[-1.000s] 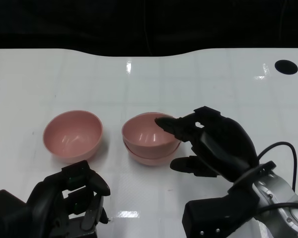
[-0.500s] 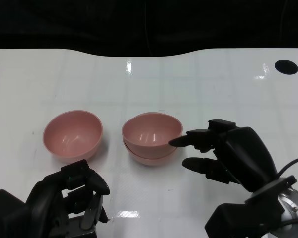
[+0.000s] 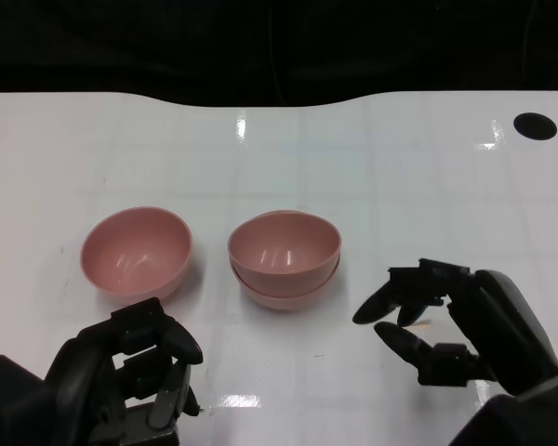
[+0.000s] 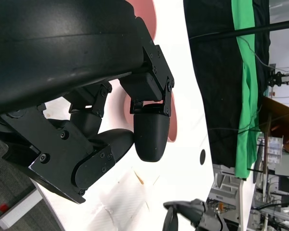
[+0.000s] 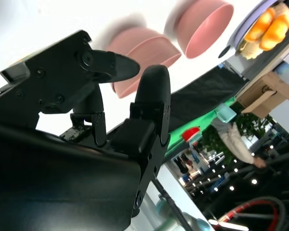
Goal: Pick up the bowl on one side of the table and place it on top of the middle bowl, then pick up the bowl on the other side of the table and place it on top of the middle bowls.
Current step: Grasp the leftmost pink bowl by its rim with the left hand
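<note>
Right hand hangs over the surface near its front edge, fingers nearly closed and holding nothing, their tips pointing toward the stack but clear of it. That stack (two pink bowls, one nested in the other) sits in the middle of the surface, the upper bowl's rim riding just above the lower one's. A single bowl stands upright beside it, toward the left edge, apart from the stack with a strip of white between them.

Left hand is low at the front left corner, just in front of the single bowl and not touching it; its fingers are curled inward with nothing in them. The left wrist view shows those fingers bent in under the shell, with pink bowl behind them. The right wrist view shows the right hand's fingers nearly closed, with the stack and the single bowl beyond.

Dark holes mark the far corners of the surface.
</note>
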{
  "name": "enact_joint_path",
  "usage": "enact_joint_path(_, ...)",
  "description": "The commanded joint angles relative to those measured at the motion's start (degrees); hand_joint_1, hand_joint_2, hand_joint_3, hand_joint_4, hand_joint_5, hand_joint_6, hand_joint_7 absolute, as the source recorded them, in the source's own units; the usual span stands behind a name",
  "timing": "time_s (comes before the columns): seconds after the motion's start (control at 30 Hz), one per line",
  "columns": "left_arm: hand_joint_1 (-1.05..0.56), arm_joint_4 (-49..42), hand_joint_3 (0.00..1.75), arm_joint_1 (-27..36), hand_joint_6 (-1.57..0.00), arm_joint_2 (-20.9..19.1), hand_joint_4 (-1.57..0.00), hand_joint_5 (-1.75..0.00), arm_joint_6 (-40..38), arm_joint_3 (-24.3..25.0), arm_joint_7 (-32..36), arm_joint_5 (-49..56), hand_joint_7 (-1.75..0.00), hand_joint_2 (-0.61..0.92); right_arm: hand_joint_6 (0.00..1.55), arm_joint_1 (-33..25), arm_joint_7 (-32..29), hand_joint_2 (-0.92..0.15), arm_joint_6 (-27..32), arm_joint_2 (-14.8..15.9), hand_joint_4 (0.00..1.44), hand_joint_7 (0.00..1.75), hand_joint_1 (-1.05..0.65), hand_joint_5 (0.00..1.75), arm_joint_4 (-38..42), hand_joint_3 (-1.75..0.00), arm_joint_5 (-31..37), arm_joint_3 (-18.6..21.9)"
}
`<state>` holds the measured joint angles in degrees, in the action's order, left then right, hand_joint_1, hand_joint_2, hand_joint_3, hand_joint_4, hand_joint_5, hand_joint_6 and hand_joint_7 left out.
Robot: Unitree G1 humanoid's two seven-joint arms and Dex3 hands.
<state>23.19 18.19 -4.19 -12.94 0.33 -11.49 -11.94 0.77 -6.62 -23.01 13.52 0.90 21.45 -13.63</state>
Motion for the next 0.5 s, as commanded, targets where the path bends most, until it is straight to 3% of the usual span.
enact_joint_path(0.03, -0.16, -0.17, 1.25, 0.01, -0.87, -0.43, -0.83, -1.65, 0.71, 0.75, 0.19, -0.14, -1.41, 0.43, 0.89, -2.14, 1.08, -0.31, 0.35, -0.25, 0.79, 0.95, -0.02, 1.47, -1.77, -1.26, -2.18, 1.77)
enact_joint_path(0.43, -0.17, -1.53, 1.28, -0.22, -0.85, -0.57, -0.82, -1.61, 4.62, 0.72, 0.67, 1.76, -1.36, 0.42, 0.89, -7.71, 7.28, -0.30, 4.04, -0.55, 0.86, 1.05, 0.05, 1.59, -6.38, -1.44, -9.21, 5.26)
enact_joint_path(0.5, -0.17, -0.56, 1.27, 0.04, -0.81, -0.99, -0.77, -1.57, 5.14, 0.52, 1.22, 3.39, -1.34, 0.42, 0.88, -9.19, 8.86, -0.33, 6.08, -0.80, 0.87, 1.15, 0.05, 1.58, -7.97, -1.45, -11.84, 5.98)
